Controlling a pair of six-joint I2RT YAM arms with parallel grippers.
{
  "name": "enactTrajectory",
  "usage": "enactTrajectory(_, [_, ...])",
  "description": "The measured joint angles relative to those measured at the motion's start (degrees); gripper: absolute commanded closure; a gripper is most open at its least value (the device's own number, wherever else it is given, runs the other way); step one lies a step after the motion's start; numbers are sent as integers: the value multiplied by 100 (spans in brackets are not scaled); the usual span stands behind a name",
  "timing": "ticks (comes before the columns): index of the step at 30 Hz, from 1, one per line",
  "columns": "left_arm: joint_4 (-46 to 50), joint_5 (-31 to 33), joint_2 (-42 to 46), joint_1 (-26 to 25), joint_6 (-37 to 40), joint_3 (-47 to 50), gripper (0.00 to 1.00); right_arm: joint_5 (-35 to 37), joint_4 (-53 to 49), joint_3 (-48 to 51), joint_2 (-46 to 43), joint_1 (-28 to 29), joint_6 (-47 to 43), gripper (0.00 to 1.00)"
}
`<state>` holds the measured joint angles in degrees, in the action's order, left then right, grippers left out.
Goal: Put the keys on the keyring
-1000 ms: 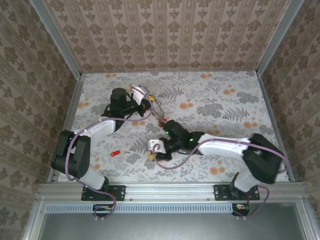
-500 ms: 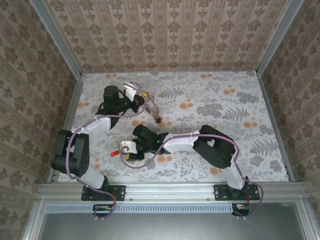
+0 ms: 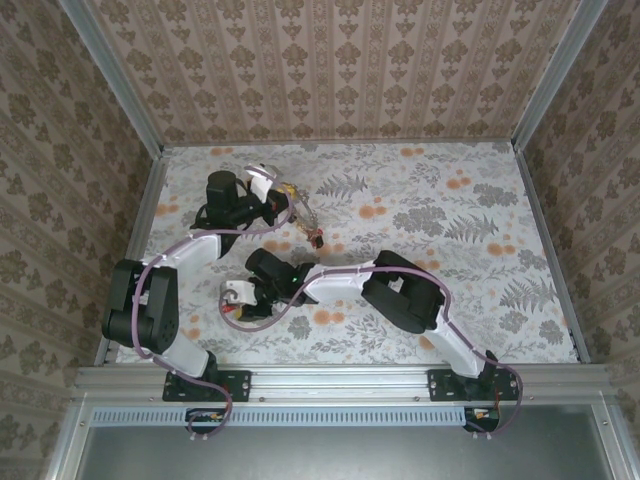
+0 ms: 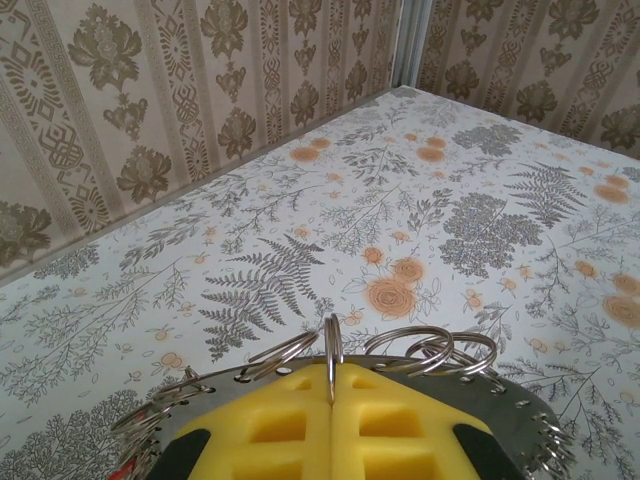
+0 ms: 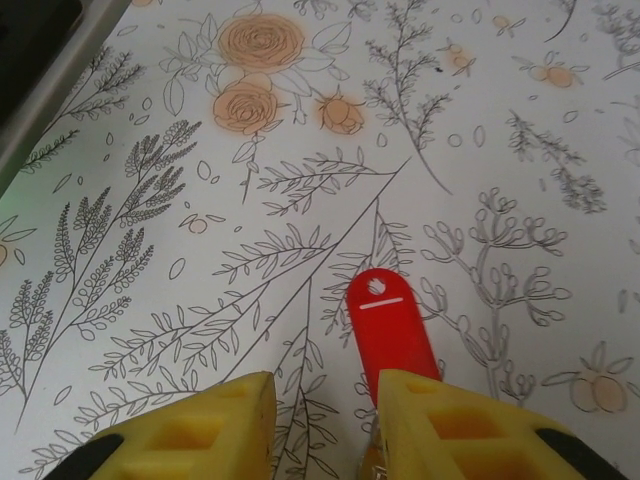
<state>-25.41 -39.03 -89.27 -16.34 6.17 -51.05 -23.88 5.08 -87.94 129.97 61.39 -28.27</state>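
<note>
The left gripper is clenched on the keyring, and small wire loops fan out just beyond its fingertips. The right gripper has its jaws apart and grasps nothing. A red key lies flat on the table just ahead of one pad, its other end hidden beneath it.

Above back of table, left of centre: left gripper, keyring pinched between its pads and sticking out toward table centre. At keyring's near-right end: keys. In front of left gripper, left of centre: right gripper, low over table. Loose key flat on table, just ahead of one finger, its near end tucked under that finger.
</note>
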Motion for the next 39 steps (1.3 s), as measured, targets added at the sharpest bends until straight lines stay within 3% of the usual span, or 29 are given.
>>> enactTrajectory(13, [15,-9,31,0,4,0,100,452,-66,-179,243,31,17,66])
enactTrajectory(25, [223,-9,87,-2,111,-2,100,590,761,509,-7,33,2,62])
enactTrajectory(39, [297,-7,90,-7,116,-2,100,870,793,149,155,26,133,60])
